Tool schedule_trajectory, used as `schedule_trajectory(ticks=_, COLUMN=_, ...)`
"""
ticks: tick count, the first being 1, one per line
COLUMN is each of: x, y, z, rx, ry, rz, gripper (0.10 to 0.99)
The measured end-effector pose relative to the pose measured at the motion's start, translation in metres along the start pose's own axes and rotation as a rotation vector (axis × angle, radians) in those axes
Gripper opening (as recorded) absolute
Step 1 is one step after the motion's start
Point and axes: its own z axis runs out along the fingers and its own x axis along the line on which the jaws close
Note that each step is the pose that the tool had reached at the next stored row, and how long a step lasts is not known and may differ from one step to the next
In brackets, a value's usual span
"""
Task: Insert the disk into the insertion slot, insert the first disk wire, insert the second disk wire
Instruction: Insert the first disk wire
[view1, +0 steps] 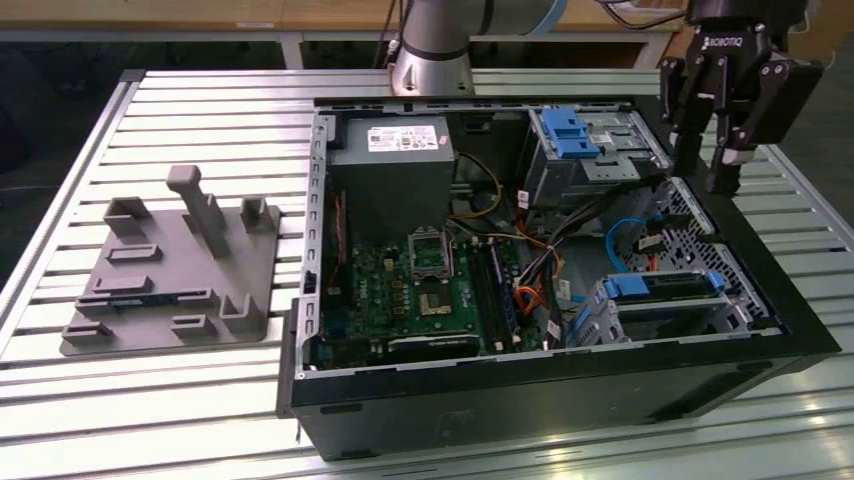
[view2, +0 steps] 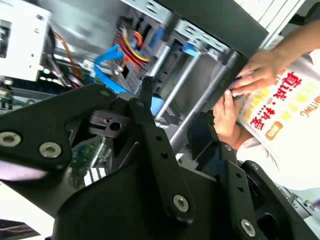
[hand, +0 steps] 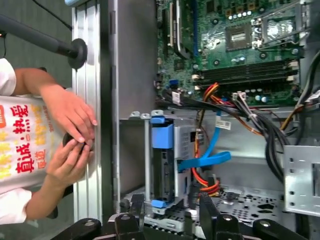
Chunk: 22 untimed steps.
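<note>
Insertion slot (view1: 694, 228) perforated matt sheet metal; table (view1: 160, 400) ribbed glossy metal.

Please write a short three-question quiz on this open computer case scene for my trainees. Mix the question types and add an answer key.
1. True or false: the gripper has its fingers shut on the blue cable.
2. In the exterior view, the grey fixture lies: A) on that view's left of the computer case; B) inside it; C) on that view's right of it.
3. In the first wrist view, what rests just outside the case wall?
Key: 1 false, the fingers are open and empty, and the blue cable lies inside the case; 2 A; 3 a person's hands.
</note>
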Motion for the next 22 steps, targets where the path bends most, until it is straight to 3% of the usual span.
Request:
schedule_trajectory(ticks=4, x=-0.0069, y=-0.0004, z=0.0039, rx=-0.007, ry=-0.0001, rz=0.012, gripper=0.557)
schedule_trajectory(ticks=8, x=-0.0096, y=-0.0008, z=0.0089, rx=-0.032, ry=0.0006, rz=0.059, gripper=0.557)
schedule_trajectory(ticks=9, x=-0.0105, y=-0.0029, z=0.0103, rx=-0.034, ry=0.001, rz=0.062, gripper=0.557)
schedule_trajectory(ticks=12, x=-0.0134, y=-0.0098, z=0.0145, rx=-0.033, ry=0.0046, rz=0.061, gripper=0.557)
schedule_trajectory(ticks=14, x=-0.0156, y=-0.0107, z=0.0174, rx=-0.031, ry=0.0074, rz=0.057, gripper=0.557)
schedule_trajectory(ticks=18, x=-0.0187, y=-0.0107, z=0.0212, rx=-0.017, ry=0.0119, rz=0.033, gripper=0.557)
schedule_trajectory(ticks=21, x=-0.0206, y=-0.0102, z=0.0218, rx=-0.016, ry=0.0305, rz=0.033, gripper=0.557)
schedule_trajectory(ticks=22, x=-0.0209, y=-0.0096, z=0.0219, rx=-0.016, ry=0.033, rz=0.033, gripper=0.557)
